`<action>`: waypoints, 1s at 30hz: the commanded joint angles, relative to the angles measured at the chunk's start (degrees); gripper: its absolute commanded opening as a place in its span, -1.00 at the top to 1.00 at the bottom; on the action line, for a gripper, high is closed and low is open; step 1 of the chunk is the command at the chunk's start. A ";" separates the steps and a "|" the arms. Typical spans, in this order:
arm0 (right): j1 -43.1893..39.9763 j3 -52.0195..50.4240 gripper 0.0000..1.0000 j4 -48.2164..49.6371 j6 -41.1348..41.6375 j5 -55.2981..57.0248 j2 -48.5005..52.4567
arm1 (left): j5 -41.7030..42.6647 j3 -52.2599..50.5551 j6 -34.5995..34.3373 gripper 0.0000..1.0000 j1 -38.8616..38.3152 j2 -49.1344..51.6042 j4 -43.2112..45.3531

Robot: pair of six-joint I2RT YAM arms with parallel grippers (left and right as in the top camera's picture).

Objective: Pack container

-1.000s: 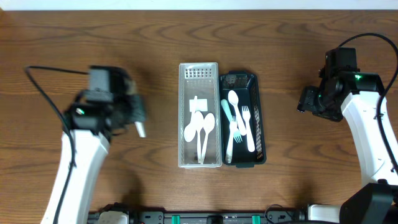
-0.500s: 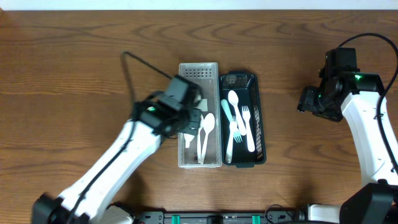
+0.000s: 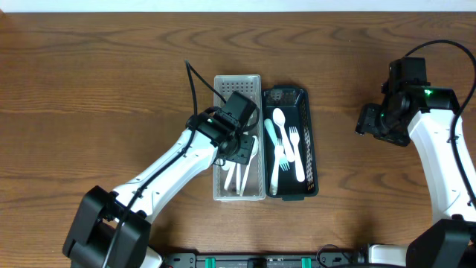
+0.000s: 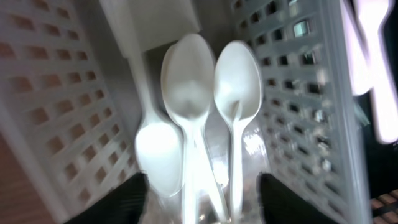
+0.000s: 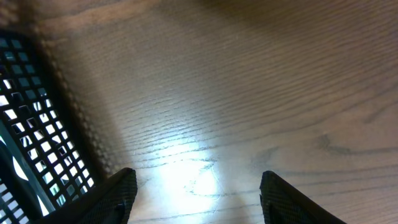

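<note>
Left gripper point(image 3: 239, 145) inside white bin point(image 3: 238, 87); right gripper point(image 3: 370, 123) over bare wood.
Overhead: at centre frame, the perforated white bin holds white plastic spoons point(image 3: 242, 175). A black lattice bin point(image 3: 310, 160) touches its right side and holds forks point(image 3: 294, 138). The right gripper is at the right edge, well apart, above the grained wood table point(image 3: 111, 59). Left wrist: this view shows the fingers spread wide. Three glossy oval spoon bowls lie between them, nothing pinched. Right wrist: fingers spread above wood, with the black bin's grid at lower left.
</note>
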 commanded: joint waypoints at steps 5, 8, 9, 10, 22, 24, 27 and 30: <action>-0.42 -0.17 -0.35 3.69 -0.48 0.57 -0.26 | -9.55 8.96 5.31 -0.45 3.23 -7.58 -6.82; -0.39 -0.17 -0.45 9.60 -0.50 0.55 -0.26 | -12.87 9.53 6.12 -0.61 6.01 -12.98 -6.10; -0.24 -0.17 -0.48 11.89 -1.03 0.57 -0.26 | -14.05 9.53 6.12 -0.91 7.28 -14.43 -5.95; 0.04 -0.17 -0.53 14.25 -2.40 0.57 -0.26 | -15.39 9.53 6.12 -0.96 9.03 -15.89 -5.92; 5.57 -0.15 -0.98 36.15 -12.31 0.59 -0.57 | -16.33 9.29 7.02 -0.96 35.01 -18.08 -3.50; 5.46 -0.15 -0.98 35.30 -12.33 0.83 -0.68 | -16.33 9.29 7.04 -0.96 37.40 -18.14 -4.28; 5.16 -0.15 -0.98 32.13 -12.11 2.27 -0.74 | -16.33 8.66 7.82 -0.96 38.58 -18.80 -5.51; 4.81 -0.17 -0.98 29.35 -9.84 2.32 -0.96 | -16.33 6.05 8.17 -0.96 37.99 -21.51 -5.25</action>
